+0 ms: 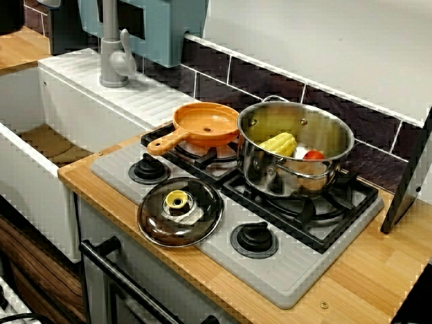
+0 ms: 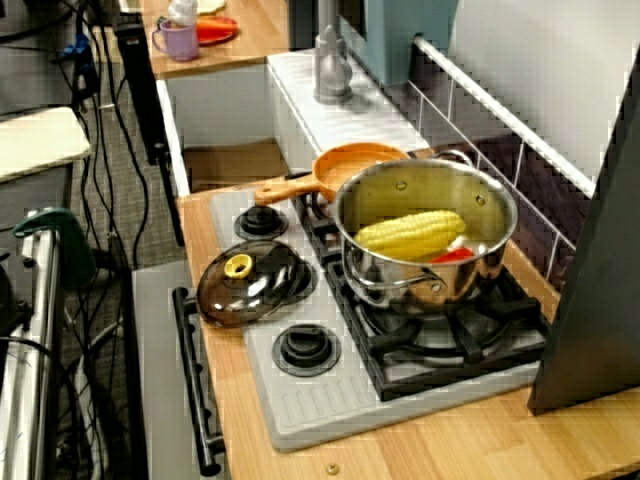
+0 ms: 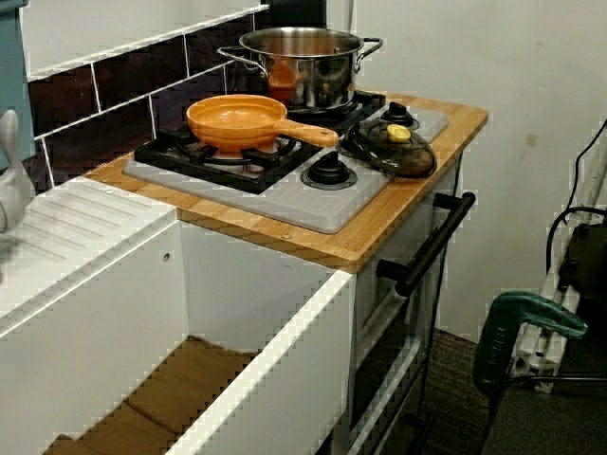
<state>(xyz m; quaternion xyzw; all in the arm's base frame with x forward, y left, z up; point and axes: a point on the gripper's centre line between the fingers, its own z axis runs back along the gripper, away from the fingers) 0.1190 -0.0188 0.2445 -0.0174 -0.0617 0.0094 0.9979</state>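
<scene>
Gripper outside all three views; open or closed cannot be told. Steel pot stands on the burner grate farthest from the sink. Corn cob lies crosswise inside. Glass lid rests apart at the stove front.

I see a shiny round steel pot with two loop handles, upright and uncovered, on the far right of the grey stove top. In it a yellow corn cob lies on its side, a small red round piece just right of it. A dark glass lid with a yellow knob lies knob-up, near left of the pot.
</scene>
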